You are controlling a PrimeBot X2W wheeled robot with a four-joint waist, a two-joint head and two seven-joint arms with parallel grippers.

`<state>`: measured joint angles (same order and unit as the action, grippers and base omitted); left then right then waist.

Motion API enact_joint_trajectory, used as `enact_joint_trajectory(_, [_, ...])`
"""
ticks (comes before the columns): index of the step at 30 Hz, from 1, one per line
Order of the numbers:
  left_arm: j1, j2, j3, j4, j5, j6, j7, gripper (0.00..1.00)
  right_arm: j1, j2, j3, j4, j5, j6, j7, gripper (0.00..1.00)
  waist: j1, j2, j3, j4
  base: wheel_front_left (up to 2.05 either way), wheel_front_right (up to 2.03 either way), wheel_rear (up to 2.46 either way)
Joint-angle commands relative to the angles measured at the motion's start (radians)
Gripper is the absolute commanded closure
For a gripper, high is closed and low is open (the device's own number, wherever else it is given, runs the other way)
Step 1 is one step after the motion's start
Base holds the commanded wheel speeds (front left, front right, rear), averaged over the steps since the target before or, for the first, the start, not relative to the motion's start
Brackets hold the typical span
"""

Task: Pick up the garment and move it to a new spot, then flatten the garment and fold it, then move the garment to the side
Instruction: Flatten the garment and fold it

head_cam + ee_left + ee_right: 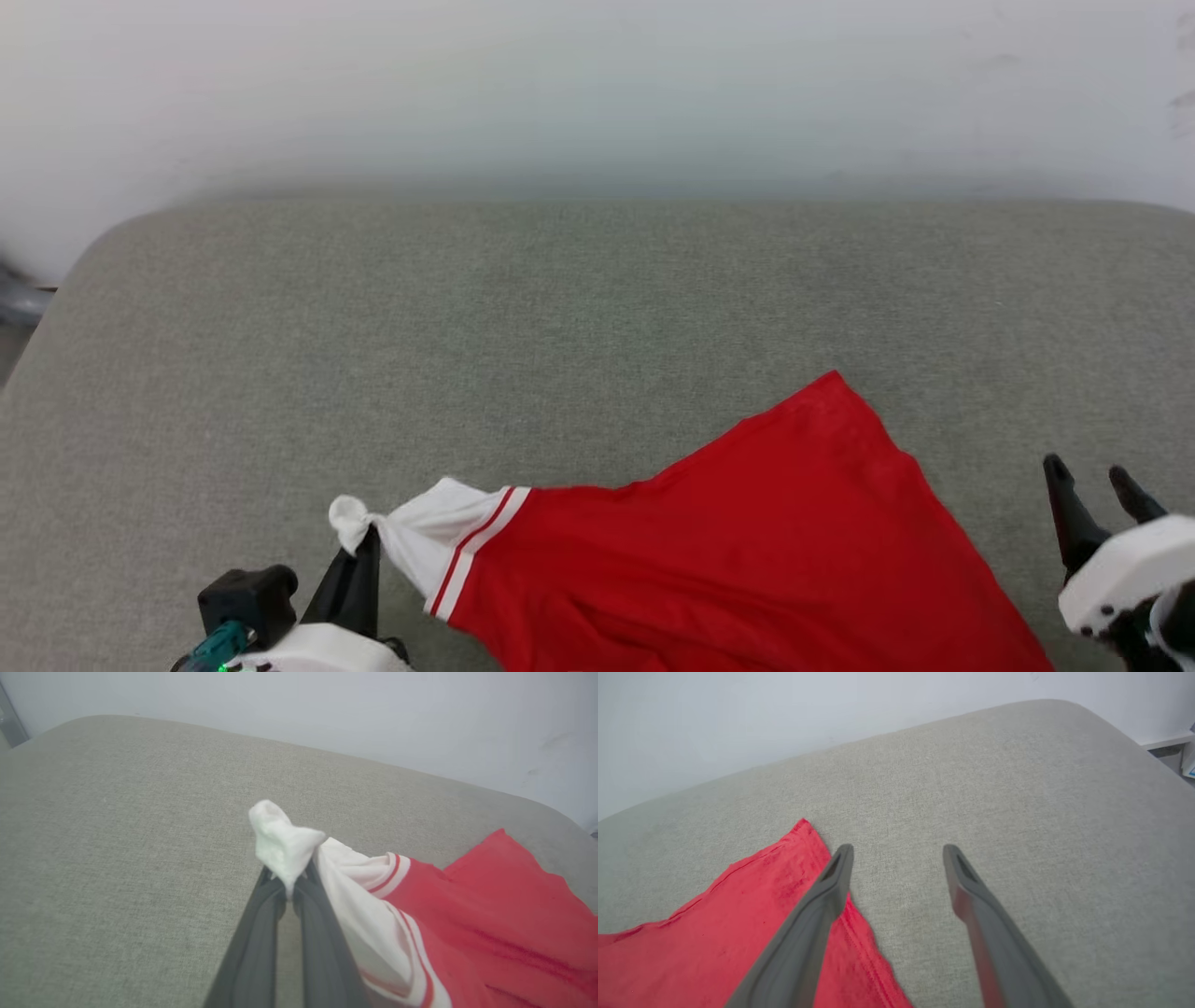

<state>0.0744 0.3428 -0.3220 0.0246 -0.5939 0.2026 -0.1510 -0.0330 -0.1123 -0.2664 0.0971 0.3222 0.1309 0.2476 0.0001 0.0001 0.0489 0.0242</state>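
The garment, a red shirt with a white, red-striped sleeve, lies spread on the grey cushion at the lower middle of the head view. My left gripper is shut on the bunched tip of the white sleeve, which pokes out above the closed fingers. My right gripper is open at the lower right, off the shirt's right hem. In the right wrist view the right gripper holds nothing, and the red corner of the garment lies under its left finger. The shirt's lower part runs out of the head view's bottom edge.
The grey upholstered surface stretches wide to the left, right and back, ending at a pale wall. Its rounded corners show at the far left and far right. A dark object sits past the left edge.
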Motion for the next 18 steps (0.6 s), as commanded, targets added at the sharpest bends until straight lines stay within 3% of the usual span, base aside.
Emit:
enact_joint_trajectory(1, [-0.029,-0.004,-0.009,-0.012,0.01,-0.004,-0.003,1.0,-0.059,-0.032,0.02,0.031,0.011,0.0,0.03,0.0,-0.0001,-0.0001,0.029,0.028,0.0,0.0,0.0])
enact_joint_trajectory(4, [-0.062,-0.013,-0.02,-0.02,0.019,-0.01,-0.005,1.0,-0.129,-0.072,0.058,0.087,0.036,0.0,0.115,0.0,-0.0001,-0.0001,0.058,0.052,0.0,0.0,0.0])
enact_joint_trajectory(13, [-0.184,-0.05,-0.077,-0.01,0.046,-0.053,-0.019,1.0,-0.414,-0.22,0.233,0.228,0.057,-0.001,0.557,0.0,-0.0001,-0.0001,0.17,0.149,0.0,0.0,0.0])
enact_joint_trajectory(18, [-0.239,-0.067,-0.097,0.01,0.054,-0.076,-0.031,1.0,-0.513,-0.263,0.351,0.25,0.063,-0.001,0.65,0.0,-0.0001,-0.0001,0.222,0.181,0.0,0.0,0.0])
